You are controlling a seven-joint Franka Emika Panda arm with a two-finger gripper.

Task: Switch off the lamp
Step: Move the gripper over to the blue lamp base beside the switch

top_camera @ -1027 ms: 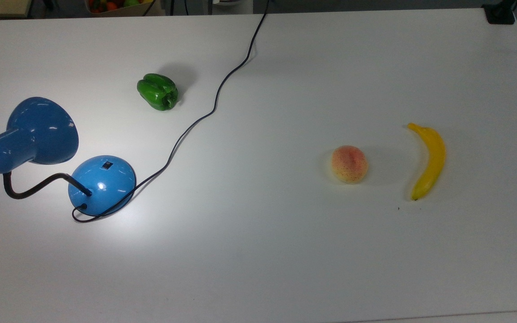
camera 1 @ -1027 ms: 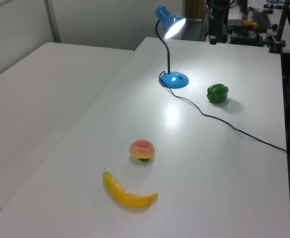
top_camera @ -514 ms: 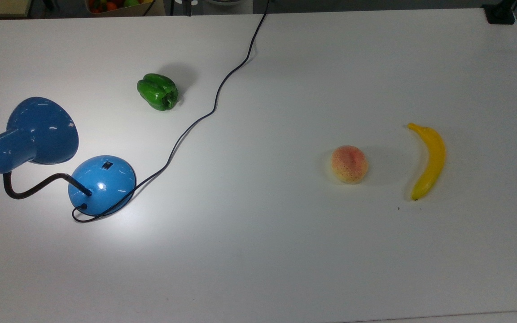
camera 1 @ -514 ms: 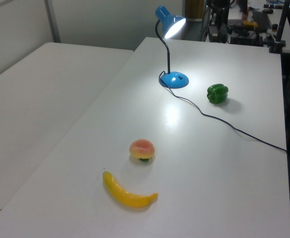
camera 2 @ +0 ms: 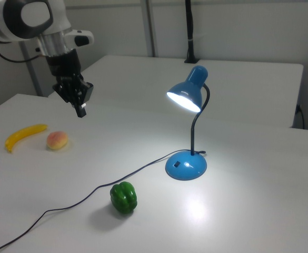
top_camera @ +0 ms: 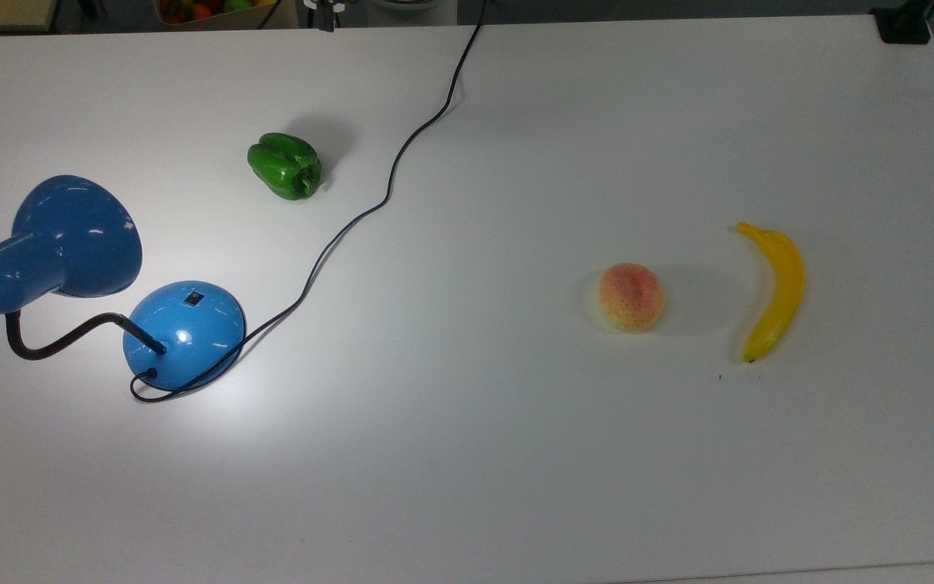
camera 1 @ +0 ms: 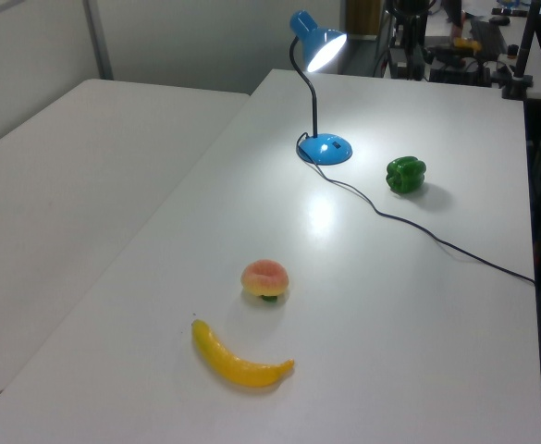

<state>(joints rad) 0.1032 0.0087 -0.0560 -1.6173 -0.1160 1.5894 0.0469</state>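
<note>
1. Right view, far left: end effector [camera 2: 80, 108] hangs in the air above the counter [camera 2: 248, 211], away from the banana [camera 2: 25, 135] and peach [camera 2: 57, 140]; can't tell if fingers are apart or together.
2. Green pepper [camera 2: 123, 197] near front, cord [camera 2: 90, 192] running past it.
3. Lamp [camera 2: 188, 132] right of centre, lit, shade aimed down, bright patch on counter. Switch [camera 2: 177, 164] on the base, well apart from end effector.

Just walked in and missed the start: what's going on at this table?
A robot arm is set to switch off the lamp, which is lit and throws a bright patch on the white table. Its end effector hangs in the air, well off from the lamp and touching nothing. A green pepper, a peach and a banana lie untouched.
</note>
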